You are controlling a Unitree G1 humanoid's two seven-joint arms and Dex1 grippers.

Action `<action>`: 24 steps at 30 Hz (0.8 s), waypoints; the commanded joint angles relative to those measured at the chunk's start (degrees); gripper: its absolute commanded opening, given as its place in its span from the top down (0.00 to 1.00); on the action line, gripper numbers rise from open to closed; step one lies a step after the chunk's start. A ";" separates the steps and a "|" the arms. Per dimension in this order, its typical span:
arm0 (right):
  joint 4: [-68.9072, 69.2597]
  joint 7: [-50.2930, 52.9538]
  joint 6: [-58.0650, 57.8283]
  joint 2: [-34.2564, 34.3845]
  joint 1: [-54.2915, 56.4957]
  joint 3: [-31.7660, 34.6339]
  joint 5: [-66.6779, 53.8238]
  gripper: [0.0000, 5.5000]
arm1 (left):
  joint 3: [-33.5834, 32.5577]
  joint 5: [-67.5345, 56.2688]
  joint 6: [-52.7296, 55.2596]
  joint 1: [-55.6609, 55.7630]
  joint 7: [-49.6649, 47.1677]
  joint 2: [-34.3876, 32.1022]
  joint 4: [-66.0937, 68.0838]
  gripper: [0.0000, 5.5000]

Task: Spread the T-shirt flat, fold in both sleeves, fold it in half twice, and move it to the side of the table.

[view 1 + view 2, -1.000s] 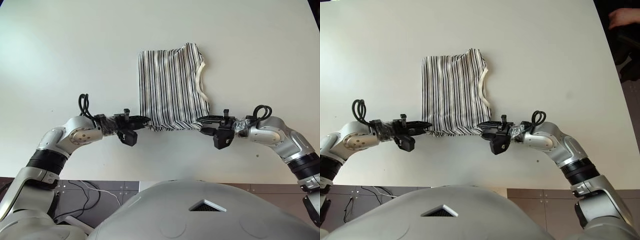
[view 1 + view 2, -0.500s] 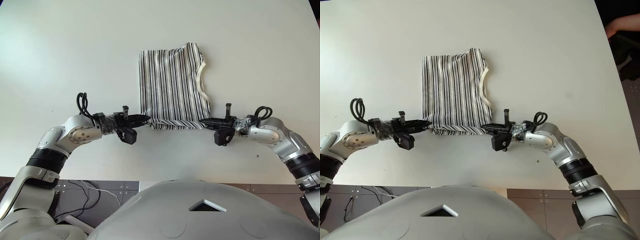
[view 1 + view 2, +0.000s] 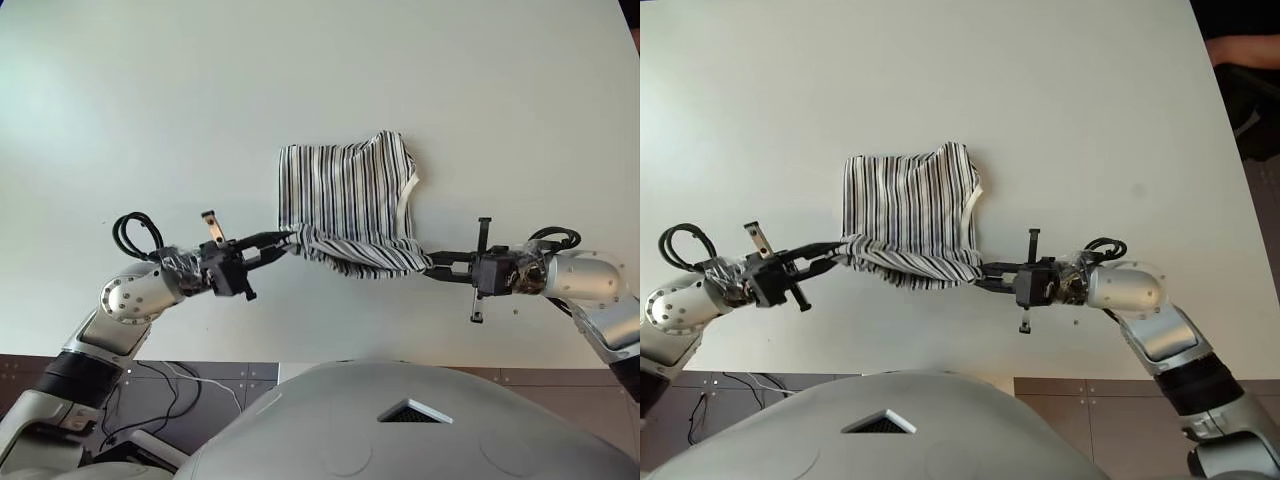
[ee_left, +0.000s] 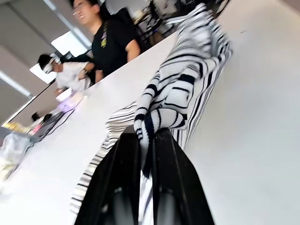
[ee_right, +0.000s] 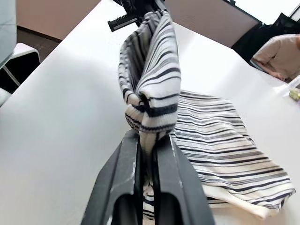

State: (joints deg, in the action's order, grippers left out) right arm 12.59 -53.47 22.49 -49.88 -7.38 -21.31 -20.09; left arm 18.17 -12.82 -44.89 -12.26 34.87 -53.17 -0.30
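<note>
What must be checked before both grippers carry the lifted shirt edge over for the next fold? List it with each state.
1. Left gripper shut on the T-shirt's near corner: ok.
2. Right gripper shut on the other near corner: ok.
3. Near edge raised off the table between them: ok, sagging midway.
4. Far half resting on the table: ok.
5. Every layer caught in each grip: cannot tell.
</note>
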 commanded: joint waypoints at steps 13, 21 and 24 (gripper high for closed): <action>-29.59 17.40 -15.13 25.07 25.28 3.42 16.02 0.98 | -4.81 24.17 14.78 20.85 -11.08 16.54 19.69 0.98; -43.88 23.06 -10.43 28.20 32.13 4.83 23.51 0.98 | -2.55 34.75 12.32 34.10 -19.01 20.54 38.03 0.91; -45.69 23.34 -8.91 29.38 32.83 4.91 24.91 0.86 | -1.10 35.73 10.02 36.27 -18.80 22.06 43.56 0.83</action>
State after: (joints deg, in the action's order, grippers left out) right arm -32.21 -30.48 12.72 -21.03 24.14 -16.85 3.81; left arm 15.98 21.58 -33.69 22.07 16.26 -31.99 40.42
